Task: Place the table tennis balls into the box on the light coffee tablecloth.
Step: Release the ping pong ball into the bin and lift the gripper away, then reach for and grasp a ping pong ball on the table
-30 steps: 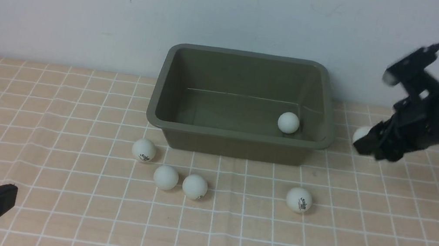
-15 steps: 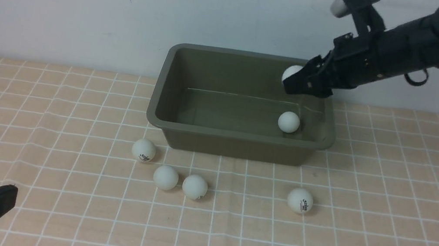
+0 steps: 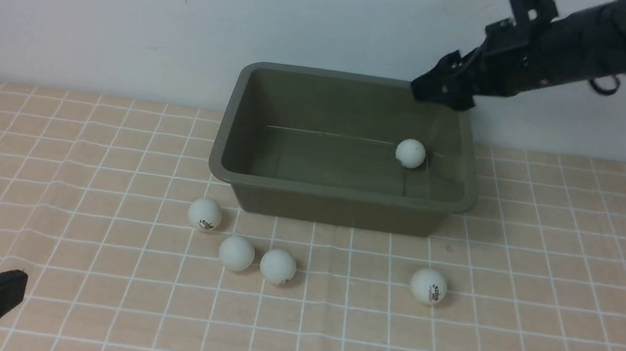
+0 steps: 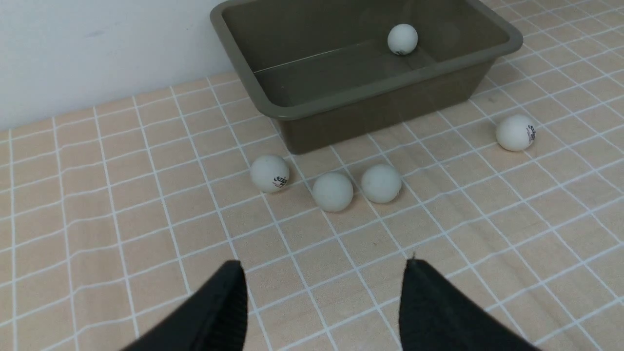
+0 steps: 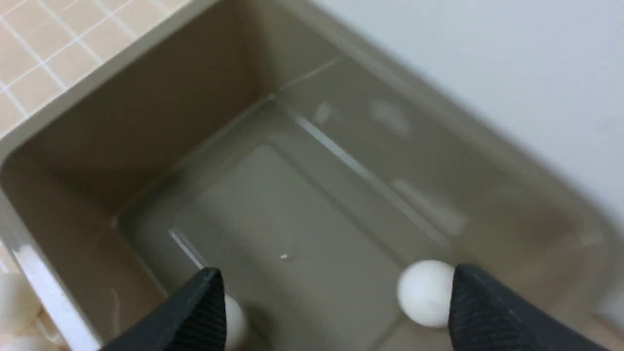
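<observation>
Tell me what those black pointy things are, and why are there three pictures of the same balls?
This is a robot with two arms, and each arm ends in two black fingers for pinching things. One camera sits between the arms and looks forward. One more rides on each wrist, so you see the fingers up close. A tan checked cloth is spread underneath. On it stands a green box, with four white balls lying in front of it. The right fingers hang open over the box's far corner, holding nothing. Below them, one ball is inside the box. The right wrist picture seems to show a second ball, half hidden. The left fingers are low near the front, open and empty.
</observation>
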